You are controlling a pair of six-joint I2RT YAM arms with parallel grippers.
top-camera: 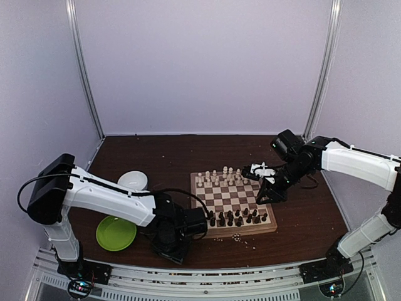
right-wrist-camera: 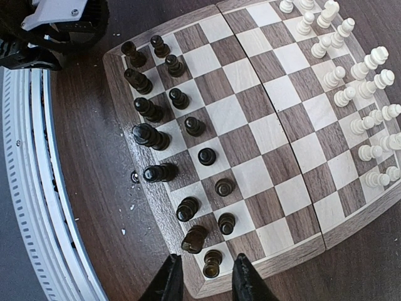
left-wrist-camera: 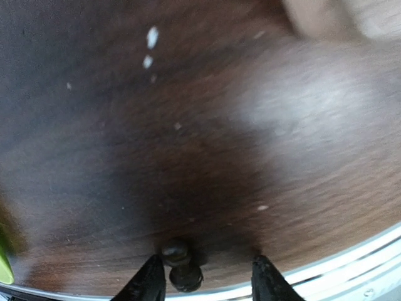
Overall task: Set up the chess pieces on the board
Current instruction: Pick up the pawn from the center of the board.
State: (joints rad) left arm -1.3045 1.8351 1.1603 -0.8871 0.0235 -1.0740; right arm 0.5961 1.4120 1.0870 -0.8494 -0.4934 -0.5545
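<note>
Dark chessmen (right-wrist-camera: 178, 98) fill the two near ranks of the board (right-wrist-camera: 269, 132), and pale chessmen (right-wrist-camera: 335, 76) fill the two far ranks. The middle squares are bare. The dark pieces there all stand upright, but the pawn square beside the near right corner looks unfilled.

A loose dark piece (left-wrist-camera: 180, 268) sits off the board on the table (left-wrist-camera: 188, 125), close to the near edge rail. The left gripper (left-wrist-camera: 207, 263) hangs low over it with jaws spread. The piece is between them, nearer one finger, with no visible pinch. The right gripper (right-wrist-camera: 207, 268) hovers at the board's near right corner, jaws spread either side of the corner piece (right-wrist-camera: 212, 262). I cannot tell if it touches; nothing is lifted.

Judgement: this is late in the setup, and the step in hand is fetching the stray piece and filling the dark ranks. Next, the left should close squarely on the piece's body, lift straight up and carry it to the open square without brushing neighbours. The men are tiny and tightly packed, so they are easy to knock.

Crumbs (left-wrist-camera: 151, 37) dot the table. A green plate (top-camera: 116, 233) and white bowl (top-camera: 133, 180) sit left of the board, not involved.
</note>
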